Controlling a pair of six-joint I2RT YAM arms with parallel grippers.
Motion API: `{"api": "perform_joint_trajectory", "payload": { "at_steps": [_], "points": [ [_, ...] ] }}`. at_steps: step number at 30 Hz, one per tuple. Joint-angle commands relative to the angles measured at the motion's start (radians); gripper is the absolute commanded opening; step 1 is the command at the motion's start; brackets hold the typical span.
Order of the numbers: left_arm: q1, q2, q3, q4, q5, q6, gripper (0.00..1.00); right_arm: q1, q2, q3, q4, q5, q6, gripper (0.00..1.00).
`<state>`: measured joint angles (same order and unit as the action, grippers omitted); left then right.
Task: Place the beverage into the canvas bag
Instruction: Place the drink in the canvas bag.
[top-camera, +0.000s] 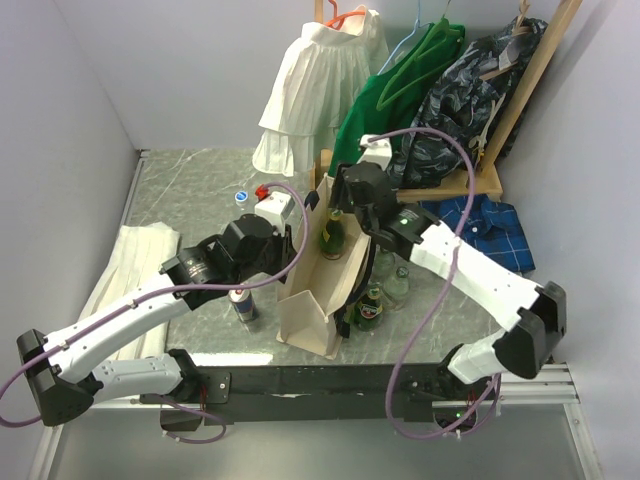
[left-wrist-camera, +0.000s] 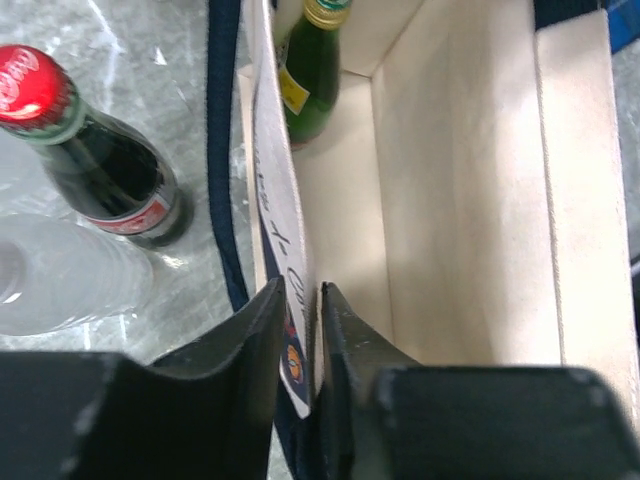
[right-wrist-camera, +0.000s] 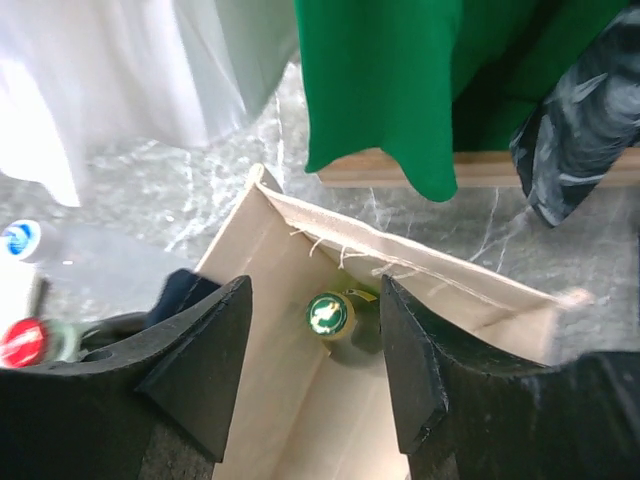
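Left gripper (left-wrist-camera: 302, 296) astride canvas bag (left-wrist-camera: 450, 180) wall, wrist-view only

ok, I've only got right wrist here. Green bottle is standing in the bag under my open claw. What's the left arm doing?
Observer: The left claw is pinched shut on the left side wall of the canvas bag, near its rim.
Operator: Anything on the bag's right side? I can't see that.
Observer: Yes. The top view shows a cluster of bottles standing close beside the bag's right wall.
Operator: And left of the bag, toward the near end?
Observer: A small can stands upright there, partly under the left arm.
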<state>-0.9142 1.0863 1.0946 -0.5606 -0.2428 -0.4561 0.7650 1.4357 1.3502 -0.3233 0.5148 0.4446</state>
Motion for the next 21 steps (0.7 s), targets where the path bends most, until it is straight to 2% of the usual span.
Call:
{"api": "perform_joint_trajectory", "payload": {
  "at_steps": [1,5,12,21],
  "points": [
    [-0.006,0.001,0.062,-0.009,-0.059,0.028,0.30,0.007,-0.092,0.066,-0.103,0.014,0.008,0.62],
    [-0.006,-0.009,0.077,-0.013,-0.076,0.040,0.37,0.005,-0.142,0.082,-0.187,0.014,0.029,0.62],
    [-0.005,-0.020,0.103,-0.041,-0.107,0.048,0.56,0.007,-0.225,0.073,-0.315,0.001,0.057,0.64],
    [-0.006,-0.068,0.119,-0.111,-0.243,-0.026,0.60,0.007,-0.268,0.043,-0.405,-0.012,0.109,0.64]
  ]
}}
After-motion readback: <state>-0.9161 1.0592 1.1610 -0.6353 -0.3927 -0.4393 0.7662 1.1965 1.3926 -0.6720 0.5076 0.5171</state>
